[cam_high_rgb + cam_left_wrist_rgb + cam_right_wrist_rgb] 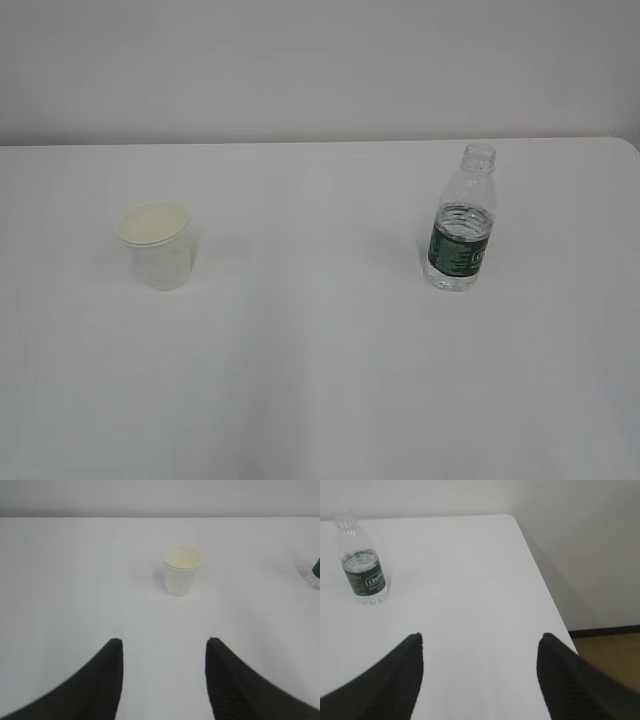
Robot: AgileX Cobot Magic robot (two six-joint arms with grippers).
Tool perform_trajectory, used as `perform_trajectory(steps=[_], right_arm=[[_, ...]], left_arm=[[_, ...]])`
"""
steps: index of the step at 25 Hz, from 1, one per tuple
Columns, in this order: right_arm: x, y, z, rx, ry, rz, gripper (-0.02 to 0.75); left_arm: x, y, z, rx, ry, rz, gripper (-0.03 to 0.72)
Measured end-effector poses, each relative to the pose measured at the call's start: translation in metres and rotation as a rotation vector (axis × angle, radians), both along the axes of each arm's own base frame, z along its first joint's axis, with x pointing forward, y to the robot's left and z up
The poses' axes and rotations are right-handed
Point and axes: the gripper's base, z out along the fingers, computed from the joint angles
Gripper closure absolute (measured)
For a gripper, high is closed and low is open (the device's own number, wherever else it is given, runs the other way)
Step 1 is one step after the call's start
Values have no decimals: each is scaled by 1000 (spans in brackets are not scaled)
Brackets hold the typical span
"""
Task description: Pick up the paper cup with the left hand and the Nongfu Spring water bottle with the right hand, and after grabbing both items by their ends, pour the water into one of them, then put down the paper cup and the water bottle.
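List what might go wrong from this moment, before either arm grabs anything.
1. The water bottle has no cap and holds water; a sideways knock could tip it and spill.
2. The paper cup is light and looks empty, so one finger touching first may push it away or crush it.
3. In the right wrist view the bottle sits far left of the open right gripper, so a straight approach would likely miss.

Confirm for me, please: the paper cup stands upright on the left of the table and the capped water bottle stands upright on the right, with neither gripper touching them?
Nearly right, except for the cap. The water bottle has no cap: the exterior view shows its bare threaded neck open at the top. The rest holds: the paper cup stands upright on the left of the table, the bottle upright on the right, and neither gripper touches them.
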Motion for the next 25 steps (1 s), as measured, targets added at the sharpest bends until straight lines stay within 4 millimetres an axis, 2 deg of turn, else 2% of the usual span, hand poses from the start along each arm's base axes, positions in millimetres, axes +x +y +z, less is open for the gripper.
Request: perform_trajectory(steps=[6, 10, 15, 20, 25], right_arm=[[24, 2, 16, 5, -85, 22, 198], [51, 3, 25, 27, -111, 33, 199], [83, 4, 40, 23, -147, 57, 199], [111, 7, 53, 11, -271, 95, 198], [127, 8, 59, -32, -343, 122, 199]], left_arm=[[36, 4, 12, 25, -29, 39, 318], [62, 8, 23, 28, -121, 83, 319], [79, 13, 33, 81, -235, 123, 320], [102, 15, 26, 75, -267, 145, 320], [118, 15, 22, 46, -270, 153, 319]])
